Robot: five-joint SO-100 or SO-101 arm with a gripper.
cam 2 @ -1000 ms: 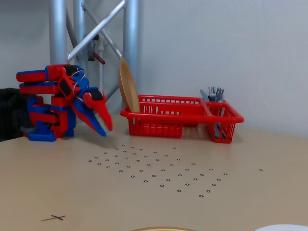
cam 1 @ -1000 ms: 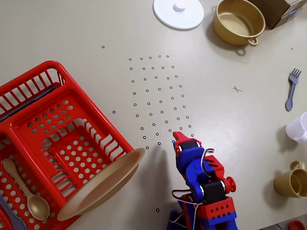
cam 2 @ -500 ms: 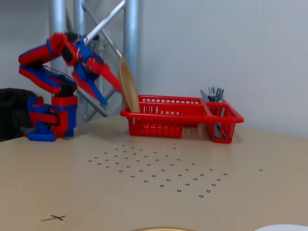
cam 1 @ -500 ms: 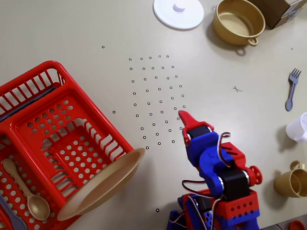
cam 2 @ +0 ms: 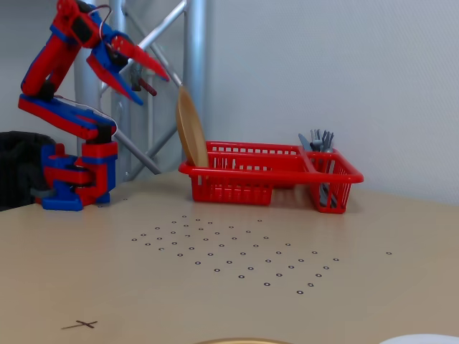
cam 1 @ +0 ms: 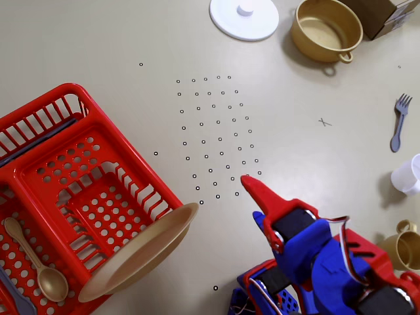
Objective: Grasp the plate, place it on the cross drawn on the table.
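Fixed view: the tool (cam 2: 150,87) has been raised from low over the surface (cam 2: 373,236), where it pointed down a second ago, to a height above the plate (cam 2: 191,134), and its two fingers are now parted moderately with nothing held between them. In the overhead view the same rise is read from the arm, which has grown larger at the lower right of the picture, with the red fingertip (cam 1: 252,186) now lying over the near edge of the dot grid (cam 1: 213,125). The plate (cam 1: 141,251) has not been moved: it stands on edge, leaning against the near end of the red dish rack (cam 1: 62,190), with its rim projecting past the rack wall. In the overhead view the cross (cam 1: 324,122) is seen well to the right of the grid, between the pot (cam 1: 326,28) and the fork (cam 1: 398,121), and bare; in the fixed view it is found at the near left (cam 2: 84,325). From this it is judged that the approach has only begun: the tool is being lifted clear so that the plate's upper rim may be reached from above. The tool and the rim are apart, though near each other in the fixed view. The grasp, the carry and the placing all remain to be done.
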